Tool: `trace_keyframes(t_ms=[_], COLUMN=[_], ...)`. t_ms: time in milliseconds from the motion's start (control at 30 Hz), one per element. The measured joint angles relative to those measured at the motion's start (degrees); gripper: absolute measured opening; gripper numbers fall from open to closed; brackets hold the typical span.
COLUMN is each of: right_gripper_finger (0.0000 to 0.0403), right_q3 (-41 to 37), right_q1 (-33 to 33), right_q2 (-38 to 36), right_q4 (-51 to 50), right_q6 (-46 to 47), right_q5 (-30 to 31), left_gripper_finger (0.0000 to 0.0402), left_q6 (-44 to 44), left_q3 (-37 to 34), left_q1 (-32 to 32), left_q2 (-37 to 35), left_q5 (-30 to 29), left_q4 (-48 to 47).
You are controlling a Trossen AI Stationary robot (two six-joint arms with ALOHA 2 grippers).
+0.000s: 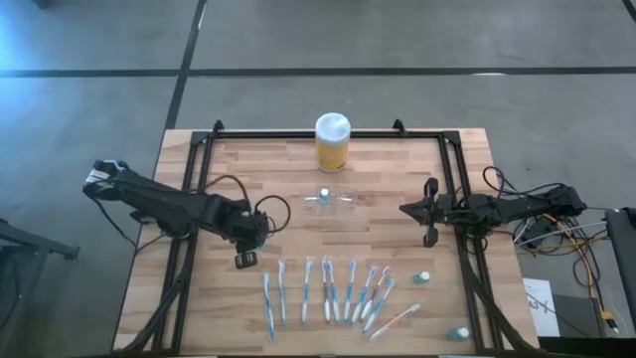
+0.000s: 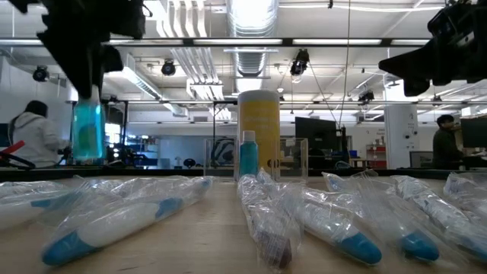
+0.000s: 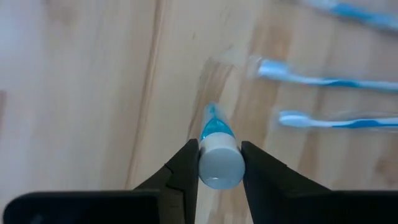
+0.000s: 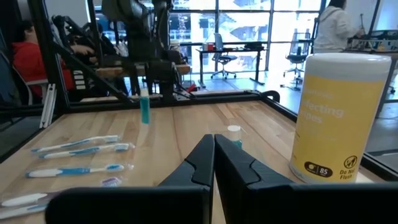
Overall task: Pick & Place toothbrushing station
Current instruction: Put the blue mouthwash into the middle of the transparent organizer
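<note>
Inside, clear holder (open-topped) holds one blue tube.

Toothbrushing station: small low clear plastic holder, see-through so kinda hard to spot. Sits flat on desk, roughly centre, toward far half. Just near side of yellow jar, not touching as far as I can tell. Small blue tube with white cap stands upright in its middle part. Farther back than toothbrush row, well apart from it.

My left gripper pinches a small tube at frame centre-left; my right gripper waits closed, centre-right.
</note>
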Motion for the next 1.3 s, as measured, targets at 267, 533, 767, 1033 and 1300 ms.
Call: trace_keyframes(t_ms=[267,533,767,1033,1300], right_gripper_finger=[0.0008,0.0008,0.0008,0.0008,0.0008], right_q3=[0.0,0.0,0.0,0.0,0.0], right_q1=[0.0,0.0,0.0,0.0,0.0], right_q2=[0.0,0.0,0.0,0.0,0.0], right_q4=[1.4,2.5,2.8,3.8,3.8], right_q6=[-0.2,-0.9,-1.3,-2.6,-2.8], right_q5=[0.0,0.0,0.0,0.0,0.0], left_gripper_finger=[0.0098,0.0098,0.0098,0.0098,0.0098], left_q6=[6.8,6.8,5.6,7.5,6.3], left_q3=[-1.3,-9.1,-19.5,-31.4,-36.1], left_q1=[0.0,0.0,-0.1,-0.1,-0.1], left_q2=[-14.5,-29.8,-40.8,-50.3,-54.1], left_q5=[-4.4,-10.0,-11.0,-11.5,-11.5], left_q4=[5.0,8.0,12.8,24.2,29.5])
